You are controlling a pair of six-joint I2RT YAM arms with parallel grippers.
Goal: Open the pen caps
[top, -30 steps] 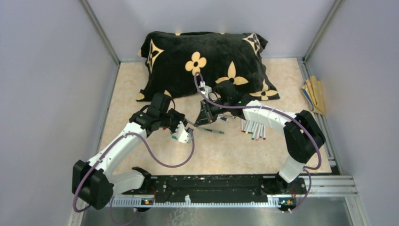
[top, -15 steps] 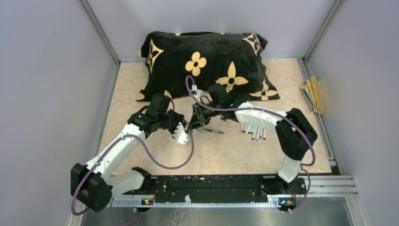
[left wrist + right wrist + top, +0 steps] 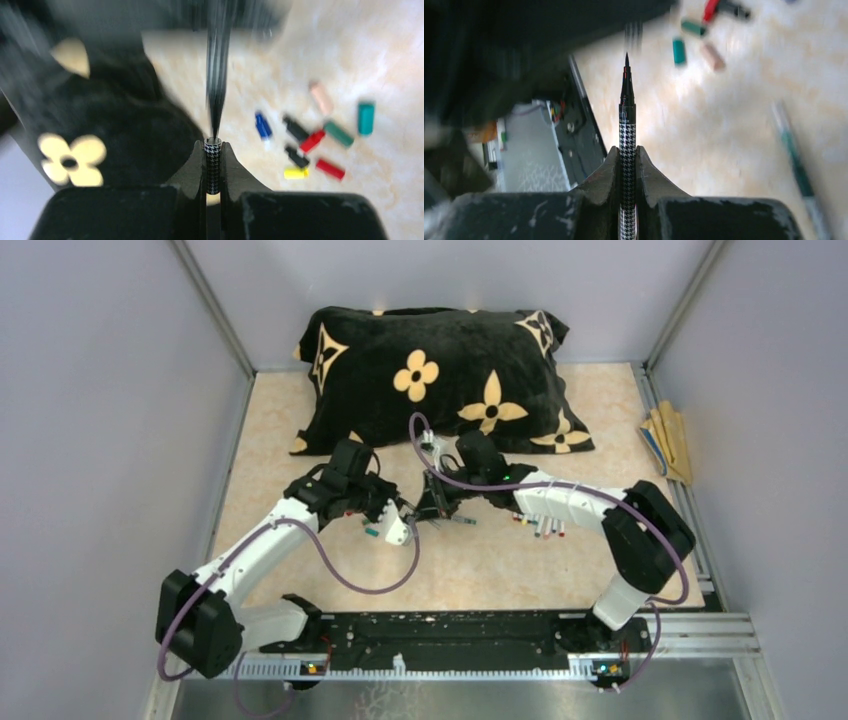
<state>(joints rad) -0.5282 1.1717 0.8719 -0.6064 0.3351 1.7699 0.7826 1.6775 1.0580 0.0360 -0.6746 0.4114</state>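
The pen cap [image 3: 213, 172], houndstooth-patterned, is now clamped in the left gripper [image 3: 213, 150], whose jaws have just been snapped shut. Just beyond it, the matching pen [image 3: 627, 115] is pinched tight by the right gripper [image 3: 627, 152], tip bared: this cap is judged freed. Rightward, more pens [image 3: 545, 528] are seen lying in a row.

I'm in a robot lab cell here: plain grey panel walls [image 3: 100, 390] on aluminium framing [image 3: 215, 310] box in my beige table [image 3: 480, 570], my two arms [image 3: 250, 552] bolted to a metal rail [image 3: 450, 635] at the near edge.
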